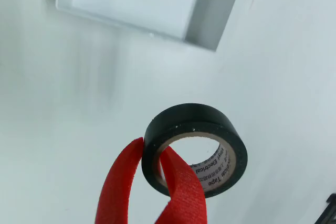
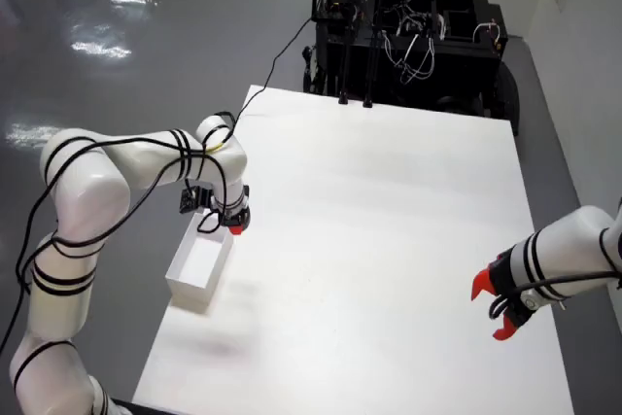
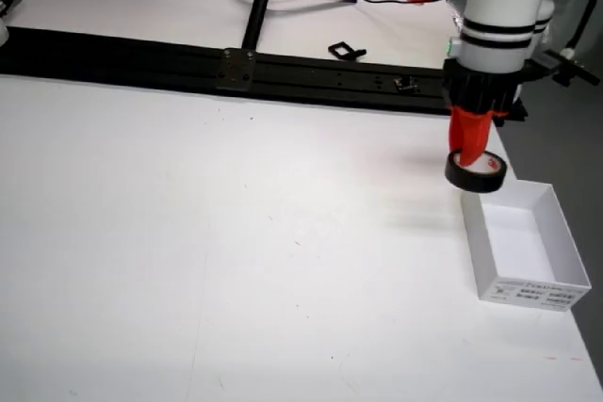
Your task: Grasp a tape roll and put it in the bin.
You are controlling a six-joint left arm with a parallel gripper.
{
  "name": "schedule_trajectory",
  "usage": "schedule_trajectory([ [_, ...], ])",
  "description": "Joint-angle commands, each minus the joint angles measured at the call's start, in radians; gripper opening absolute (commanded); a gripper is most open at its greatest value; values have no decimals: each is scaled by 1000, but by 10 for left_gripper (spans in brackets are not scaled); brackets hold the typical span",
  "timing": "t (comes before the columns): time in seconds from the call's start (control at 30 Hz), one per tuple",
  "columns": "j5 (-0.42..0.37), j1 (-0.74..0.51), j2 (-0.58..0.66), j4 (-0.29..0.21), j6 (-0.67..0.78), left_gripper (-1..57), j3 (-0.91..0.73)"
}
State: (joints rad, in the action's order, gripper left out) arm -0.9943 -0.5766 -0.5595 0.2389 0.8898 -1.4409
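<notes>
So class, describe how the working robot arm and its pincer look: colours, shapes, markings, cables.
The working arm is glossy white, built of rounded tubular segments with paired black bands at the joints. A black cable runs along it, and a black wrist section precedes the pincer, whose fingers are bright red, flat and tapering.

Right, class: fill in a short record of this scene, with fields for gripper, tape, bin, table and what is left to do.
gripper: red fingers shut on the tape's wall, one finger inside the ring, one outside
tape: black roll, lifted off the table, hanging just beside the bin's near end
bin: white box, open top, nothing seen inside, at the table edge
table: white
left to do: carry tape over the bin, release
</notes>
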Motion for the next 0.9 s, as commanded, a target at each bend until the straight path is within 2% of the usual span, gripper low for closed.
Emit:
schedule_trajectory([
  [0.03,-89,172,102,7,-58,-6,-65],
  [0.4,-136,221,121,26,-63,-6,-82],
  [0.57,-201,242,128,43,-48,-6,-90],
  [0.9,-214,247,135,39,-46,-6,-93],
])
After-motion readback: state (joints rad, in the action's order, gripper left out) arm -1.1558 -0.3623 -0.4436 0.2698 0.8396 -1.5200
